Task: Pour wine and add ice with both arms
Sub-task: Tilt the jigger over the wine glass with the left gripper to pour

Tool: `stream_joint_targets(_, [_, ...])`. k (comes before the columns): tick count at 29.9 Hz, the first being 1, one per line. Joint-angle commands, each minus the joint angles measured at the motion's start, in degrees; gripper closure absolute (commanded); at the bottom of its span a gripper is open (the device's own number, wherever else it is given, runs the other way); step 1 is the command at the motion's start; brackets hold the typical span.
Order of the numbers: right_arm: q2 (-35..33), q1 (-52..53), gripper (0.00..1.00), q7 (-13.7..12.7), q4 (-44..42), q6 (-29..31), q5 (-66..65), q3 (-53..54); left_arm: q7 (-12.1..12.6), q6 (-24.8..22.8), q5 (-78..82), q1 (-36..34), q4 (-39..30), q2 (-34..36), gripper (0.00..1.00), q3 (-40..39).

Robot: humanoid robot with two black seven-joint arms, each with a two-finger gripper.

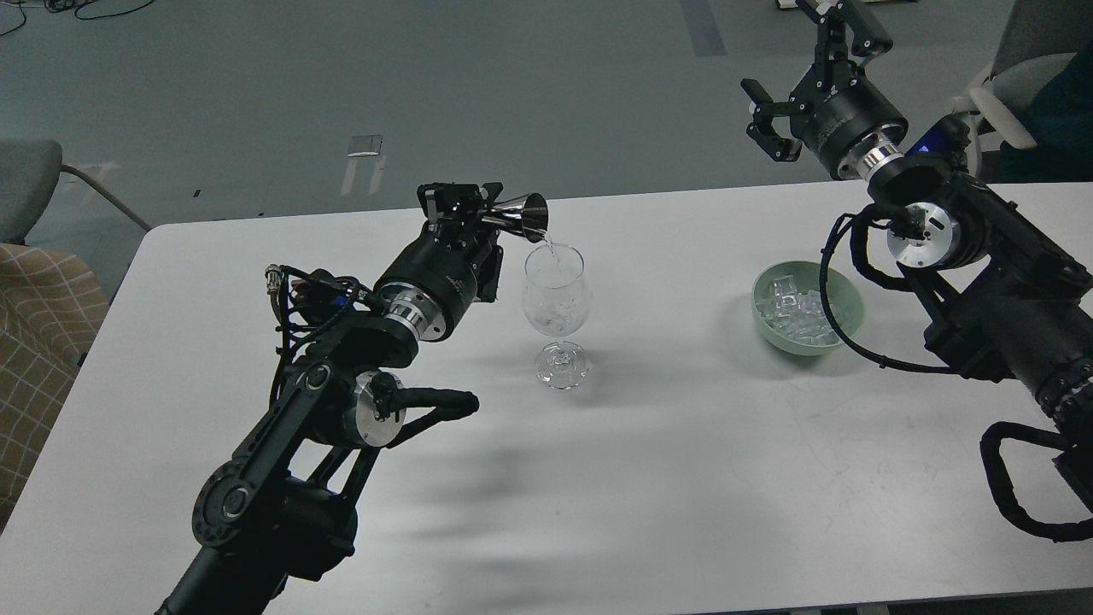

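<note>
Left end effector [478, 209] gripping metal jigger [523, 216], tipping it mouth-down, clear stream falling into wine glass [557, 290] just right of and below it on tabletop [666, 478]. Ice [798, 314] sitting heaped in green bowl [845, 329], below right end effector [811, 77], raised, fingers spread, holding nothing.

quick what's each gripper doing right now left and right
Left gripper: shut on the metal jigger, tipped over the wine glass.
Right gripper: open, holding nothing, raised.
</note>
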Motion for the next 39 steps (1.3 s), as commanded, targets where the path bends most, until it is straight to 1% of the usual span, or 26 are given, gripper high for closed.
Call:
stream_joint_targets(1, [0.14, 0.00, 0.00, -0.02, 0.00, 0.00, 0.00, 0.00, -0.04, -0.03, 1.16, 0.04, 0.00, 0.00, 1.00, -0.03])
stream_joint_targets(4, [0.14, 0.00, 0.00, -0.02, 0.00, 0.00, 0.00, 0.00, -0.21, -0.03, 1.60, -0.05, 0.00, 0.00, 1.00, -0.03])
stream_joint_targets(6, [0.14, 0.00, 0.00, -0.02, 0.00, 0.00, 0.00, 0.00, -0.82, 0.06, 3.70, -0.13, 0.00, 0.00, 1.00, 0.05])
stream_joint_targets(14, [0.14, 0.00, 0.00, -0.02, 0.00, 0.00, 0.00, 0.00, -0.92, -0.03, 8.97, -0.22, -1.40, 0.00, 1.00, 3.65])
stream_joint_targets(23, [0.23, 0.00, 0.00, 0.07, 0.00, 0.00, 0.00, 0.00, -1.62, 0.06, 14.69, -0.40, -1.40, 0.00, 1.00, 4.01])
stream_joint_targets(28, [0.23, 0.00, 0.00, -0.02, 0.00, 0.00, 0.00, -0.09, -3.11, 0.06, 18.55, 0.13, -1.32, 0.00, 1.00, 4.01])
stream_joint_targets(32, [0.23, 0.00, 0.00, -0.02, 0.00, 0.00, 0.00, -0.09, -3.72, 0.06, 20.23, 0.48, -1.32, 0.00, 1.00, 4.10])
stream_joint_targets(39, [0.23, 0.00, 0.00, -0.02, 0.00, 0.00, 0.00, -0.09, -5.74, 0.06, 27.86, -0.22, -1.40, 0.00, 1.00, 4.10])
